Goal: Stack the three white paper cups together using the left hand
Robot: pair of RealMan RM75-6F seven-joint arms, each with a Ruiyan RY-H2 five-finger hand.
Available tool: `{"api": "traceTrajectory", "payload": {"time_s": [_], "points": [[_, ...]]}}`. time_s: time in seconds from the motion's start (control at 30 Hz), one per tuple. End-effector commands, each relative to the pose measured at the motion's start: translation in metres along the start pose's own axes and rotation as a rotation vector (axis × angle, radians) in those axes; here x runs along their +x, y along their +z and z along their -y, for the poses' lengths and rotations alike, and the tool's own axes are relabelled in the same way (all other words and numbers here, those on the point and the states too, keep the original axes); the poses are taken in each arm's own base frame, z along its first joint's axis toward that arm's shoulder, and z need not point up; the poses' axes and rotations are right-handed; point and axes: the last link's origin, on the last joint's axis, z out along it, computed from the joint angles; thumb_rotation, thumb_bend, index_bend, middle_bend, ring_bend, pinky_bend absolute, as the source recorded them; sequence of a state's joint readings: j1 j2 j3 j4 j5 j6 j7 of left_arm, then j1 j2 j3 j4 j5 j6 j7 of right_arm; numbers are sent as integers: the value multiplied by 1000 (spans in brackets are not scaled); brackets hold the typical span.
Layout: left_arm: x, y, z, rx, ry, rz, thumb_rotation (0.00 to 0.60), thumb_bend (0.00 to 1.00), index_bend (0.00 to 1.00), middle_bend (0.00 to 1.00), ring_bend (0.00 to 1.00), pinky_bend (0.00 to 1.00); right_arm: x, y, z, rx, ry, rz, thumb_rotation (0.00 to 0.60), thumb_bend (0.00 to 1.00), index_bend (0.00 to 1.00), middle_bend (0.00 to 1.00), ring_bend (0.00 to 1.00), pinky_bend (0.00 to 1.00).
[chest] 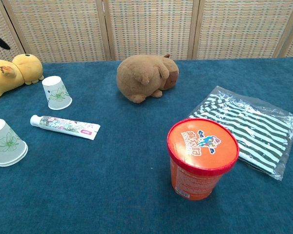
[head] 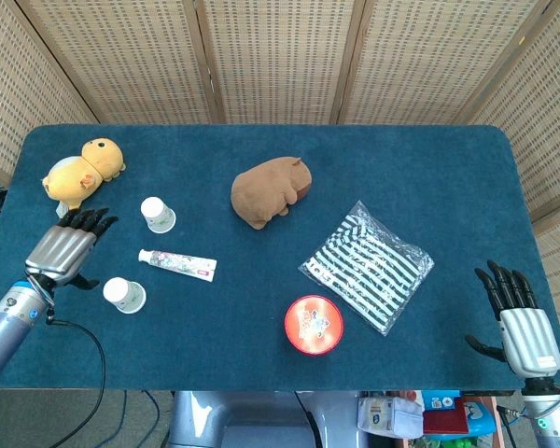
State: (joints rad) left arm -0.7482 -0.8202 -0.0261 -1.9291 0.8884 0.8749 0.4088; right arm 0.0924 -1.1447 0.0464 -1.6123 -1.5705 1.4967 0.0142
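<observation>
Your left robot hand hovers over the counter near its left edge, fingers spread and holding nothing. Just beside it, toward the counter's near edge, stands the stacked cup pair, upside down (rims on the cloth); the chest view shows a flower print on its side. The single cup, also inverted, stands apart beyond the toothpaste tube, which lies between the two. You cannot tell what, if anything, the cups cover. Farther out lie a yellow plush, a brown plush, a striped bag and a lidded red tub. Your right robot hand hovers spread and empty at the counter's far right corner.
</observation>
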Motion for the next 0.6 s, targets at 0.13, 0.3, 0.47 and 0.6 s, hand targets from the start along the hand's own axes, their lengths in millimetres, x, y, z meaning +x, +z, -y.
{"api": "traceTrajectory", "payload": {"time_s": [0.13,0.3,0.47,0.6], "points": [[14,17,-3,9,-18,-27,600,187,56,0,0,42,-1,1,-1,-5,4,9,600,48,0,0,0,0],[16,39,-12,17,-29,-25,600,187,56,0,0,138,-1,2,-3,-10,13,10,600,48,0,0,0,0],[15,57,-19,32,-42,-9,600,187,56,0,2,145,-2,3,-5,-14,22,12,600,48,0,0,0,0],[16,70,-22,42,-37,5,600,187,56,0,2,109,-2,4,-6,-15,25,15,600,48,0,0,0,0]]}}
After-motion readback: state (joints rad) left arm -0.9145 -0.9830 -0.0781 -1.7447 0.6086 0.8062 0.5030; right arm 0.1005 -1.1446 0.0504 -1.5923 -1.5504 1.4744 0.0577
